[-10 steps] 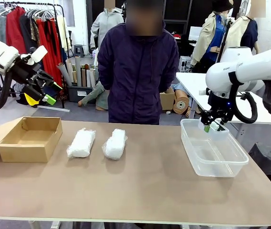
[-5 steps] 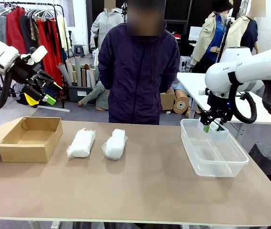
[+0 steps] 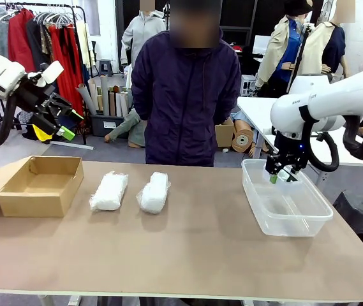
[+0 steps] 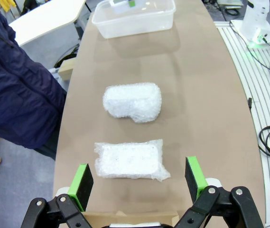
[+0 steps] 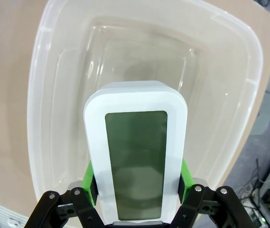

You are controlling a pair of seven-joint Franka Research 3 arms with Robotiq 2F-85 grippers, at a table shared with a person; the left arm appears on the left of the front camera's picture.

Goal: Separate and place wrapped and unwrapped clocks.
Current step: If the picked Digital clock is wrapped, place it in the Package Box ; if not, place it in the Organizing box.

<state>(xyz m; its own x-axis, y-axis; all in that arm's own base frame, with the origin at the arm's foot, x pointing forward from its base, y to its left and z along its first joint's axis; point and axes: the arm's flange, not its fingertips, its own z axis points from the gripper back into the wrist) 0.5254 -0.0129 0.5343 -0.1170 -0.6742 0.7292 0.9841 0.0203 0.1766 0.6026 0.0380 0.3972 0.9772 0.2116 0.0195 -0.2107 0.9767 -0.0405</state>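
Cardboard brown, the open box (image 3: 37,185) sits at the left end of the desk (image 3: 194,255). Your left tool (image 4: 139,178) hangs in the air up above it, its green pads spread wide and gripping nothing.

To the right of the box, the first wrapped clock (image 3: 110,191) and the second wrapped clock (image 3: 154,192) lie flat on the desk, side by side with a small gap between them. A person (image 3: 184,95) in a dark jacket stands behind the desk.

At the right end is the clear tub (image 3: 296,224). Your right tool (image 3: 282,175) hangs over the tub's far end, clenched on the bare clock (image 5: 135,156). The pads press on the clock's long edges, and its grey-green screen faces the wrist camera above the tub's floor.
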